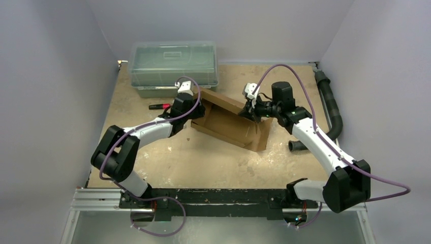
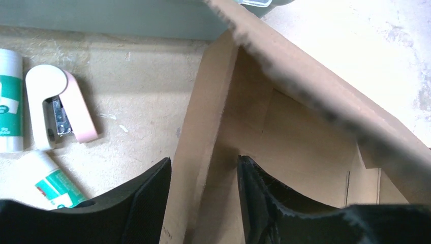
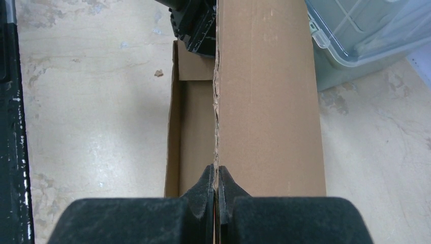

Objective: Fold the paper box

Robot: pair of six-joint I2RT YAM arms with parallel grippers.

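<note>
The only print in view is on two white glue sticks (image 2: 10, 101) beside a white-and-pink stapler (image 2: 56, 109), and their teal labels are too blurred to read. The paper box (image 1: 228, 124) lies half-formed mid-worktop (image 1: 203, 162), just in front of a clear lidded bin (image 1: 173, 61). Both arms reach inward to it from opposite ends. The left gripper (image 2: 204, 161) is spread astride an upright side wall. The right gripper (image 3: 217, 172) is pressed together, pinching the raised panel's ragged edge. A black hose (image 1: 333, 109) lies along the right margin.
</note>
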